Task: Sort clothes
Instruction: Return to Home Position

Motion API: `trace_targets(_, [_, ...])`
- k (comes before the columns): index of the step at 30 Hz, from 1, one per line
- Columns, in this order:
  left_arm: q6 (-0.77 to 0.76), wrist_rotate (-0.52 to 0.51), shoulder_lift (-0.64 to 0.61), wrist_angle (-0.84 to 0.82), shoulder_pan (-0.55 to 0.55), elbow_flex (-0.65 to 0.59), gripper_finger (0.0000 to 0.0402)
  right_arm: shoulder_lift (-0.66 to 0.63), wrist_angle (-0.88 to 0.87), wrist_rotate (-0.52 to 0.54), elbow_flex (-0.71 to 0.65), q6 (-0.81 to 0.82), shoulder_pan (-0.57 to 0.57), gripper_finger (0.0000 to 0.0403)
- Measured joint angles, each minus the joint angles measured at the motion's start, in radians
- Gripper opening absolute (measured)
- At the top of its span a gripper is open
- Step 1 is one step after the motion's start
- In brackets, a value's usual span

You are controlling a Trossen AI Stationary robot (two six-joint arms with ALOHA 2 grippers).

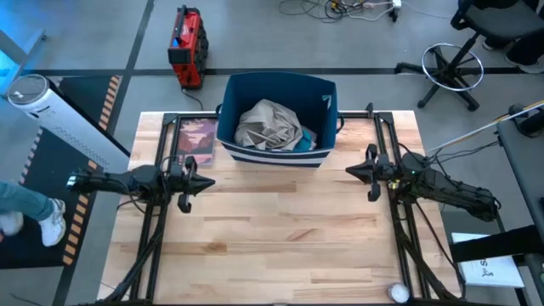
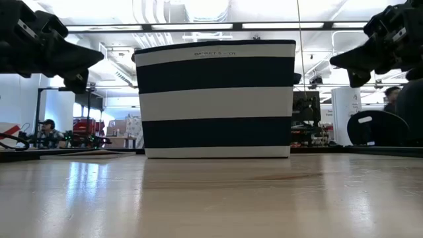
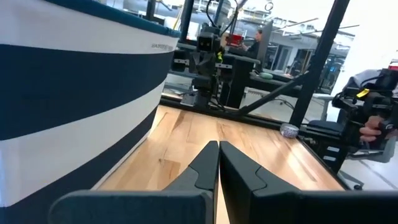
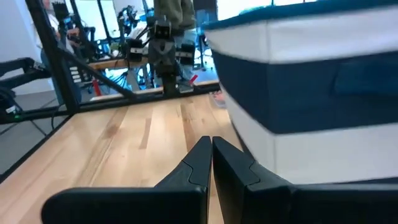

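High view, far left: a person's white shoe (image 1: pixel 53 223) is on the floor beside the light wooden table (image 1: pixel 280 246).
Left arm: the left gripper (image 1: pixel 207 181) hangs above the table and points inward, its fingers (image 3: pixel 202 163) pressed together on nothing.
Book: a flat pink-covered book (image 1: pixel 197 138) lies at the table's back, just beside the bin's left wall.
Bin: a navy blue rectangular bin with white stripes (image 1: pixel 276 158) stands upright at back centre.
Clothes: a crumpled grey-beige garment (image 1: pixel 265 123) fills the bin, with a teal cloth (image 1: pixel 305 141) at its right side.
Right arm: the right gripper (image 1: pixel 349 171) hangs over bare wood, its fingers clenched and empty.
Low view: the bin's striped wall hides the clothes.
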Motion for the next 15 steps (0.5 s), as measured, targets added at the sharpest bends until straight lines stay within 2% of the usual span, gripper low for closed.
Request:
trace_targets(6, [0.023, -0.023, 0.005, 0.003, 0.027, 0.0, 0.0, 0.001, 0.028, -0.061, -0.034, 0.035, 0.0, 0.0])
trace_targets(15, [0.008, -0.092, 0.043, 0.013, 0.027, -0.001, 0.0, 0.013, 0.042, -0.061, -0.038, 0.063, 0.0, 0.0])
